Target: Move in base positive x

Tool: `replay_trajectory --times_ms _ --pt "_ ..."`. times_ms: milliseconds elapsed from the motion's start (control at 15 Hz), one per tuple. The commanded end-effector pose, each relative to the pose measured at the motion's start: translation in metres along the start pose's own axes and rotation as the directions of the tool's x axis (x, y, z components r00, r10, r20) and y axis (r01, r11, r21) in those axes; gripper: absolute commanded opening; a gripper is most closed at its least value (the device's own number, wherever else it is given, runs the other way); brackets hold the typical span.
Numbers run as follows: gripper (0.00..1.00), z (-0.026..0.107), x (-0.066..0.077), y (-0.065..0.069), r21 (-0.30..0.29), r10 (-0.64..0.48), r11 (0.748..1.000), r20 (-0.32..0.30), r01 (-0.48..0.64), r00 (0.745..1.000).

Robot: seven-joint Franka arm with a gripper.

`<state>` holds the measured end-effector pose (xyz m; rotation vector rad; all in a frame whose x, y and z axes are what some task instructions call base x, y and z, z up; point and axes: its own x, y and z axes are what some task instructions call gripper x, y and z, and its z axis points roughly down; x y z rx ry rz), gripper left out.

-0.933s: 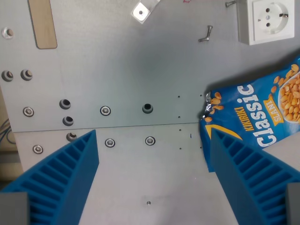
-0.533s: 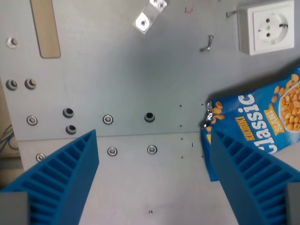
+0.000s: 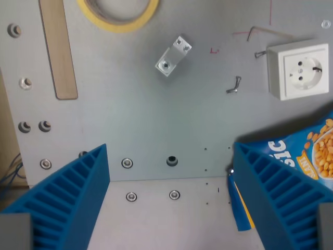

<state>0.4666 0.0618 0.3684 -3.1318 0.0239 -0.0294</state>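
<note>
1. Plate (image 3: 156,130) of grey metal, drilled and bolted, is filling the whole wrist view beneath the camera.
2. Gripper (image 3: 170,200) is hanging over it at the bottom of the frame, its blue ribbed fingers (image 3: 73,198) standing wide apart and clasping nothing; the task names no object to grasp, so it looks to be a free move through open air.
3. Snack bag (image 3: 307,161) is lying at lower right, partly hidden behind the right finger; it is probably light, soft and crinkly.
4. White socket (image 3: 297,70) is sitting at upper right.
5. Wooden strip (image 3: 58,49) is running down the upper left.
6. Yellow tape roll (image 3: 118,11) is showing at the top edge.
7. Small bracket (image 3: 173,55) is resting at upper centre.
</note>
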Motion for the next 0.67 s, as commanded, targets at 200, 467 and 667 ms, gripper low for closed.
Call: replay_trajectory --times_ms 200,467,667 --pt "1.00 -0.003 0.026 0.002 -0.014 0.000 1.000 0.024 0.000 1.000" --pt "1.00 -0.001 0.046 0.002 -0.014 0.000 1.000 0.024 0.000 1.000" --pt "1.00 0.000 0.061 0.001 -0.014 0.000 1.000 0.024 0.000 1.000"
